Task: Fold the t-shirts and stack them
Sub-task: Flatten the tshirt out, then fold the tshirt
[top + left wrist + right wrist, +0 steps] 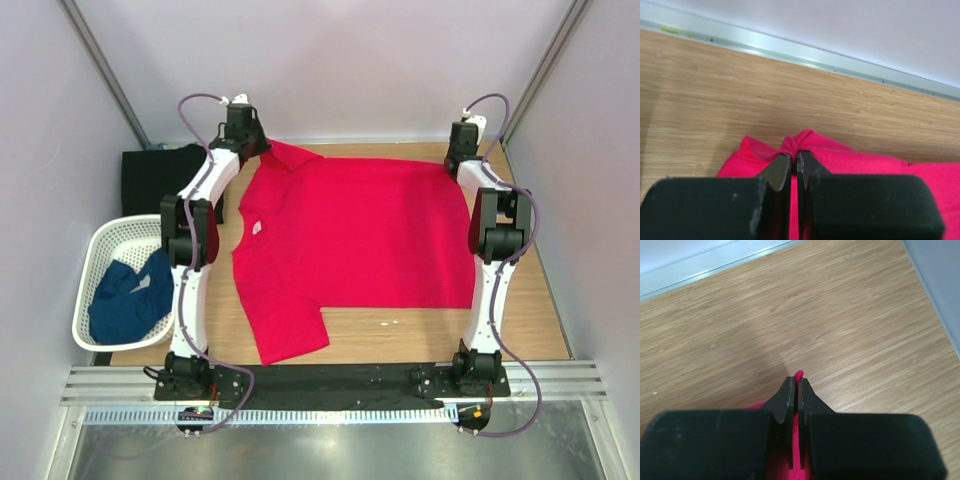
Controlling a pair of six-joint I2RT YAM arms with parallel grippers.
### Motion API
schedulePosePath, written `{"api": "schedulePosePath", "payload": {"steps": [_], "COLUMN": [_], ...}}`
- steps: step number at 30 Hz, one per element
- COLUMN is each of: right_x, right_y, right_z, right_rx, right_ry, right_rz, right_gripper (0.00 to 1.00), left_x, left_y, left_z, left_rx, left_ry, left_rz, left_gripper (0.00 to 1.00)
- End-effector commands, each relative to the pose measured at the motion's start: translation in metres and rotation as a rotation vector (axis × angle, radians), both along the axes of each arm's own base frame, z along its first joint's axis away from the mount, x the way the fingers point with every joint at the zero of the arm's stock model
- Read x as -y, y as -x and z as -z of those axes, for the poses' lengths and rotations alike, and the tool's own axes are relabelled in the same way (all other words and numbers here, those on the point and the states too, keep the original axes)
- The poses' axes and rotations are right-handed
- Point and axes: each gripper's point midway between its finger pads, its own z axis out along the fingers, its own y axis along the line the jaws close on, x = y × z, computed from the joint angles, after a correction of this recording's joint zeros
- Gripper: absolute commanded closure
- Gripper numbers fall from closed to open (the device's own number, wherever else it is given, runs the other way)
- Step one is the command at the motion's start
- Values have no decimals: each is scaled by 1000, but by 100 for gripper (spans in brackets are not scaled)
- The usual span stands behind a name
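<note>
Left wrist: left gripper pinches red t-shirt (pinched edge hidden).

A white mesh basket sits on the wooden table (at its left edge).

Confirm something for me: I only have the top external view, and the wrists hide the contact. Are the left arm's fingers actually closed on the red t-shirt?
Observer: Yes. The left wrist view shows the left fingers shut on a pinched ridge of the red t-shirt.
Operator: And the right side?
Observer: The right wrist view shows the right fingers shut too, with a thin sliver of red cloth between them.
Operator: How does the cloth sit at the left grasp?
Observer: It bunches into a small peak at the fingertips, with the wooden table beyond it.
</note>
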Motion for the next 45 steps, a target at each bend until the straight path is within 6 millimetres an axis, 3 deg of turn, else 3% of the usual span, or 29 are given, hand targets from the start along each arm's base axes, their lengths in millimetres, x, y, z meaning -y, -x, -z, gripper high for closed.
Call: {"api": "schedulePosePath", "payload": {"steps": [1,9,20,28,33,36,40,45], "right_x": [2,2,11,9,7,7,6,6], "right_y": [-16,-18,-8,-6,-4,-2,-1,-3], "right_z": [-17,-11,13,14,17,19,18,19], "right_rx": [45,36,-52,-73,-81,-91,-93,-91], "right_ry": [-12,-28,-66,-68,-77,-74,-74,-74], "right_rz": [-1,-8,-4,-29,-36,-41,-46,-52], "right_gripper": [99,99,99,99,99,99,99,99], "left_x": [0,13,23,22,23,23,21,16], "left_y": [-9,-2,30,56,61,59,57,59], "left_z": [-13,-16,34,45,46,43,38,51], "left_rx": [28,-1,-139,-207,-213,-200,-180,-196], "left_ry": [76,156,159,200,241,278,301,286], "left_rz": [-10,16,37,-16,-55,-64,-77,-85], "left_gripper": [100,100,100,100,70,61,59,61]}}
